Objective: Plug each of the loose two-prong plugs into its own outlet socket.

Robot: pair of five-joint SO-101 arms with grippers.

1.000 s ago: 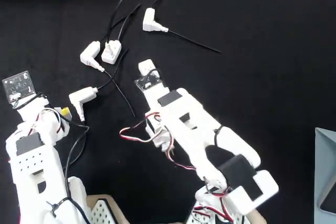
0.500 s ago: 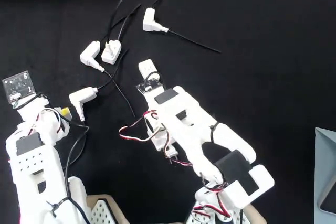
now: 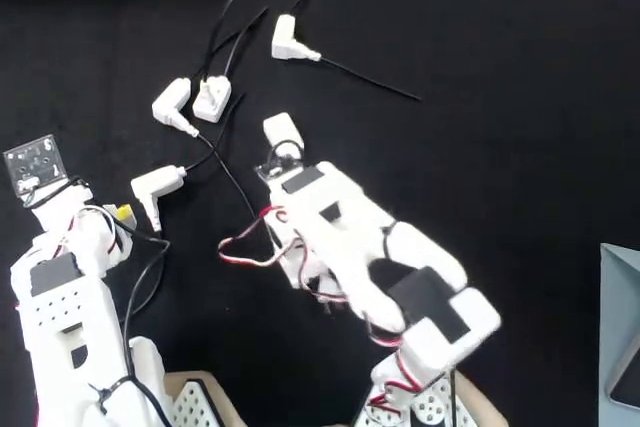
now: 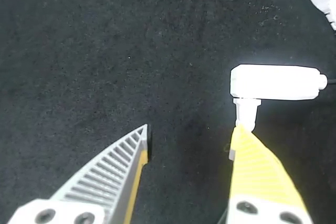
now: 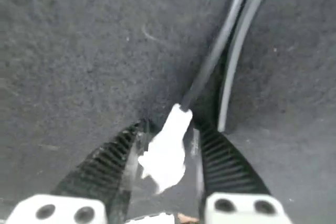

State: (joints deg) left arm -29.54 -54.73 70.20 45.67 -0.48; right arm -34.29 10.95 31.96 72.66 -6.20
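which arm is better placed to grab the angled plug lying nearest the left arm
Left. The left pincer is open, and the angled plug lies right at one fingertip. The right pincer is shut on a second plug, so it likely has no room for another.

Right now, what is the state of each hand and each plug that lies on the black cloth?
left hand, open and empty.
right hand, shut on the held plug.
held plug, gripped by the right hand, cable attached.
near plug, loose, lying flat by the left hand.
middle plug, loose, unplugged.
blocky connector, lying loose beside the middle plug.
far plug, loose, unplugged, lying apart.
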